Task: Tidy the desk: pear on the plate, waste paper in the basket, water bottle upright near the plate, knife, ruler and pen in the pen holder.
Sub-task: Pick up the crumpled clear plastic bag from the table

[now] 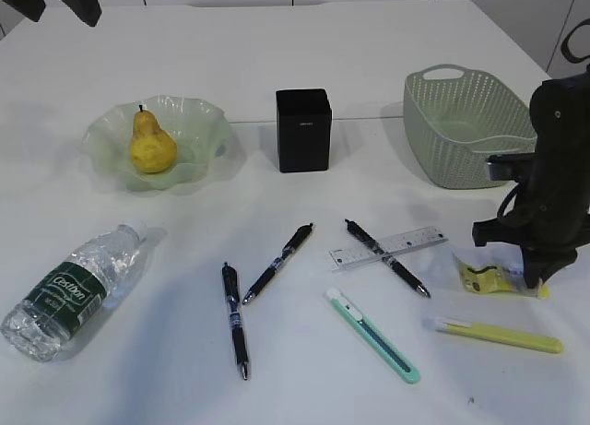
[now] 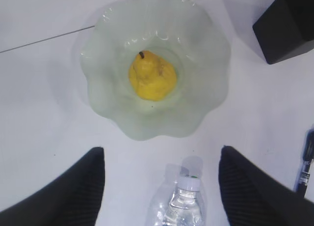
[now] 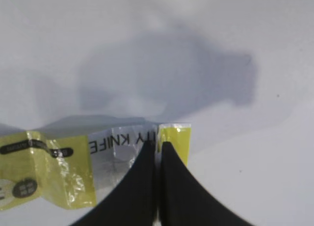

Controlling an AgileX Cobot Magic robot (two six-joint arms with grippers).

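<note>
One pinch made: right gripper (image 3: 158, 152) clamped on the waste paper (image 3: 59, 162) (left gripper (image 2: 162, 187) spread, idle), still low at the desk in front of the basket (image 1: 461, 121), ready for lifting.

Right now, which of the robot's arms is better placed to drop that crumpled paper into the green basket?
The right. Its gripper is already shut on the waste paper, with the basket just beyond it; the left gripper hovers open near the plate.

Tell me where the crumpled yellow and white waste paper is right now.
The crumpled yellow and white waste paper lies on the white desk at the right of the exterior view, under the right pincer, in front of the sage green basket.
</note>
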